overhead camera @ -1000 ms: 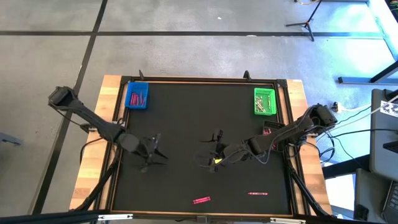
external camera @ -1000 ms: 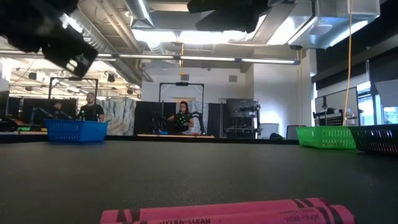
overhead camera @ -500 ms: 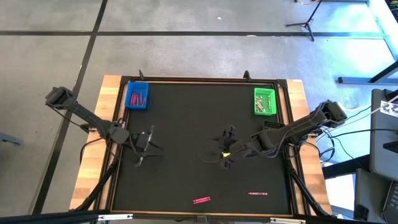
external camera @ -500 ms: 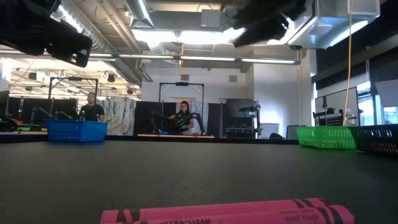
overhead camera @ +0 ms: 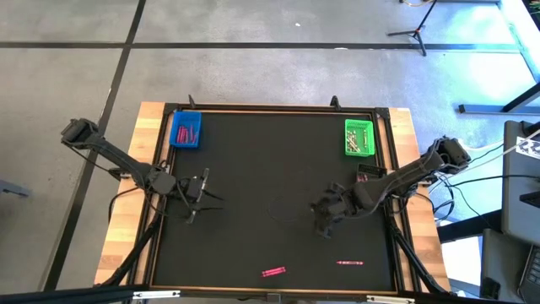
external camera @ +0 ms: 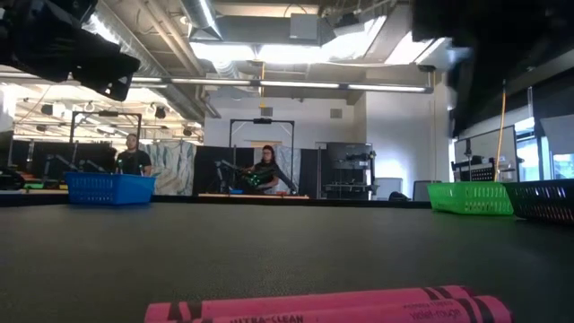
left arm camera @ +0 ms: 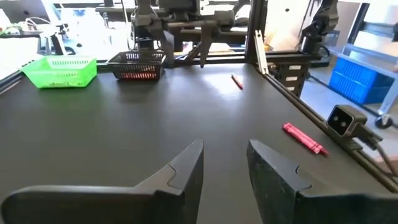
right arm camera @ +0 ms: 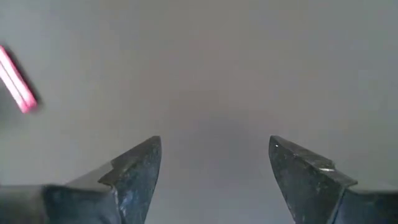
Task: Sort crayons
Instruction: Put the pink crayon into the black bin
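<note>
The right gripper (overhead camera: 323,221) has swung from mid-frame toward lower right, jaws wide and empty, likely heading for the crayons (overhead camera: 272,272) at the bottom edge. The left gripper (overhead camera: 199,196), at left, waits slightly parted, empty. Trays (overhead camera: 186,129) hold sorted ones.

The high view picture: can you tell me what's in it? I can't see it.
Two dark robot arms reach over a black table, the left gripper and right gripper both open and empty. Two pink crayons lie near the front edge. A blue tray and a green tray sit in the far corners.
</note>
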Tool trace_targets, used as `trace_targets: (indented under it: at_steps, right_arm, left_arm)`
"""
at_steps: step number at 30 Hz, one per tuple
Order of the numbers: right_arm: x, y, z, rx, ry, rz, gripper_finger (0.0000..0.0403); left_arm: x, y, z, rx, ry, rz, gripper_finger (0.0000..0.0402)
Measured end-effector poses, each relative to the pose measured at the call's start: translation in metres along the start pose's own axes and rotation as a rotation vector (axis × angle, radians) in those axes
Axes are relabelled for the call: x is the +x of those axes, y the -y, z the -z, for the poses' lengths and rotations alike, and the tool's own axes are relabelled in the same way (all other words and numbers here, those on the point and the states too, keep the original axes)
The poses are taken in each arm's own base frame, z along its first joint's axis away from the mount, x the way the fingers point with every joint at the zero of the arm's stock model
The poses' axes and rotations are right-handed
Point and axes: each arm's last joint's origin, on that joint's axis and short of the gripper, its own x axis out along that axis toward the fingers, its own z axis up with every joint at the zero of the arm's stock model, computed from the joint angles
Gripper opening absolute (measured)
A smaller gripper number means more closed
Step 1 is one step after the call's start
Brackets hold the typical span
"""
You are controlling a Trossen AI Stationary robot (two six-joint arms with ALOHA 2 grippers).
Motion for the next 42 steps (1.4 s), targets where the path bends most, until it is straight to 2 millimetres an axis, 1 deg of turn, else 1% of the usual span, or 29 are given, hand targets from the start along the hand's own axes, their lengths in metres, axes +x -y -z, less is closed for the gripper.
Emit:
trace_targets:
  at_steps: [3,6,8,11,16,19,23,27,29,32,35,42]
  right_arm:
    - [-0.003,-0.003,0.016,0.047,-0.109,0.025,0.0295]
    - [-0.007,-0.008,0.032,0.073,-0.183,0.052,0.0295]
    - [-0.010,-0.016,0.042,0.081,-0.207,0.044,0.0295]
    - [-0.010,-0.033,0.057,0.072,-0.209,-0.008,0.0295]
    - [-0.002,-0.063,0.092,-0.072,-0.229,-0.045,0.0295]
    - [0.004,-0.074,0.111,-0.104,-0.260,-0.042,0.0295]
    - [0.011,-0.081,0.130,-0.096,-0.293,-0.013,0.0295]
    - [0.024,-0.086,0.141,-0.117,-0.311,0.018,0.0289]
    - [0.032,-0.088,0.144,-0.120,-0.329,0.019,0.0274]
    - [0.040,-0.089,0.147,-0.121,-0.373,0.019,0.0237]
    - [0.043,-0.090,0.148,-0.127,-0.382,0.030,0.0188]
    - [0.044,-0.089,0.148,-0.152,-0.385,0.034,0.0062]
  left_arm:
    - [0.000,0.000,-0.001,-0.012,0.005,0.000,0.0115]
    - [0.000,0.000,-0.003,-0.045,0.027,0.001,0.0115]
    - [0.000,0.000,-0.004,-0.061,0.043,0.005,0.0115]
    - [0.000,0.000,-0.004,-0.067,0.036,0.004,0.0115]
    - [0.000,0.000,-0.003,-0.068,0.035,0.003,0.0115]
    - [0.000,0.000,-0.003,-0.068,0.034,0.003,0.0115]
    - [0.000,0.000,-0.003,-0.068,0.035,-0.001,0.0115]
    - [0.000,-0.001,-0.004,-0.068,0.038,-0.024,0.0115]
    - [0.000,-0.001,-0.004,-0.069,0.040,-0.038,0.0115]
    - [0.000,-0.001,-0.004,-0.069,0.041,-0.049,0.0115]
    - [0.000,-0.001,-0.004,-0.069,0.041,-0.050,0.0115]
    - [0.000,-0.001,-0.004,-0.068,0.041,-0.051,0.0115]
